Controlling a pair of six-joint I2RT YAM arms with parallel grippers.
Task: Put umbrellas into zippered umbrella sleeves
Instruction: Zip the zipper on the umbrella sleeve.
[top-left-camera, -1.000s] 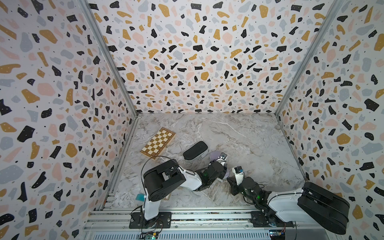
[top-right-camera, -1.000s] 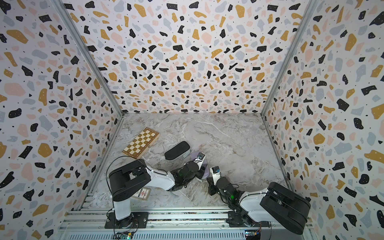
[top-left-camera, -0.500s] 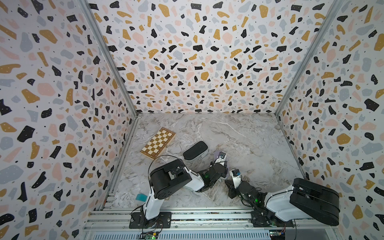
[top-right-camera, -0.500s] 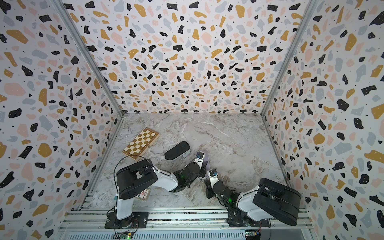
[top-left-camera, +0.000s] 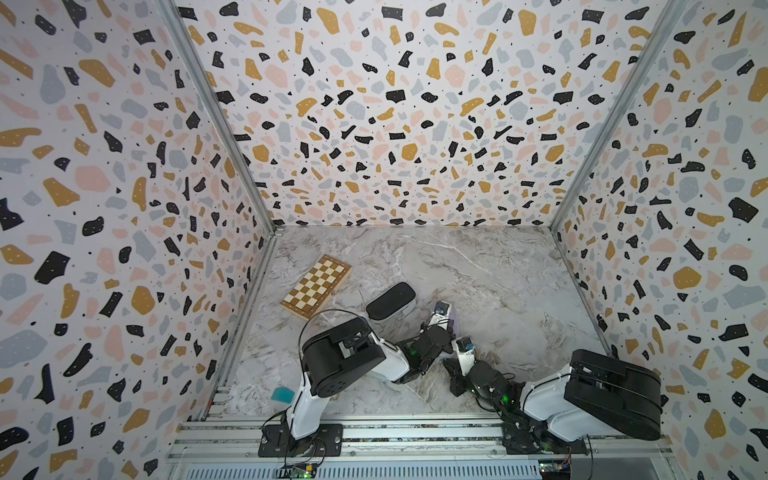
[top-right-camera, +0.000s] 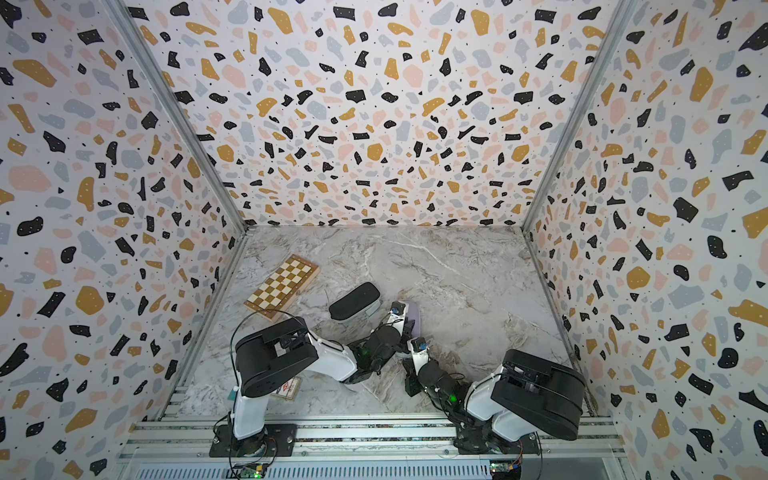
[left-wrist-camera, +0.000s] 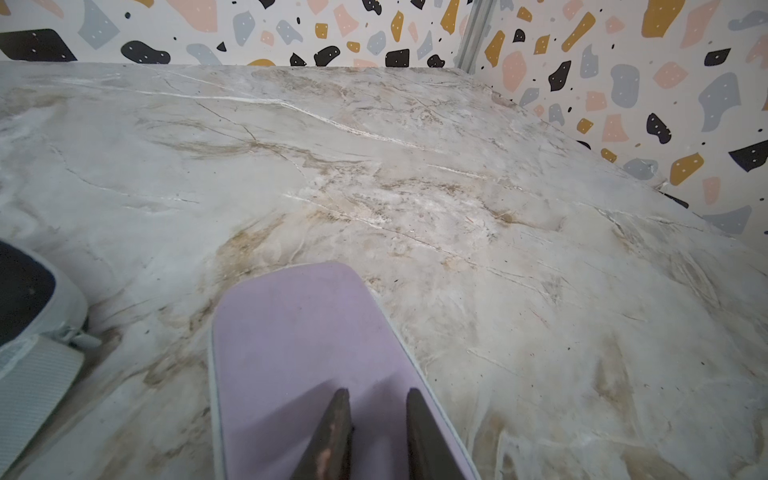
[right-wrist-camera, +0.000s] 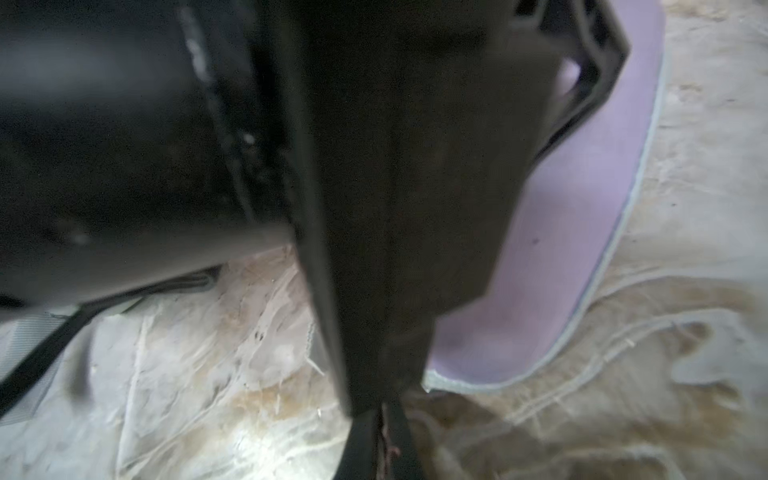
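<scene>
Matt lilac sleeve (left-wrist-camera: 307, 353), marble-look tabletop (left-wrist-camera: 374, 166)

Three walls (top-left-camera: 395, 124) close in the space, all papered in one terrazzo print: black, ochre, pink and grey-blue flecks on white (the black flecks carry small white dots, plain in the left wrist view). Grey metal posts (top-left-camera: 219, 120) run up both back corners in both top views. The floor (top-left-camera: 478, 270) is a marbled sheet, pale grey with tan clouds and thin white veins, and scratched near the front. Slotted metal rails (top-left-camera: 415, 430) span the front edge. The light is even and soft, with only faint shadows.
</scene>
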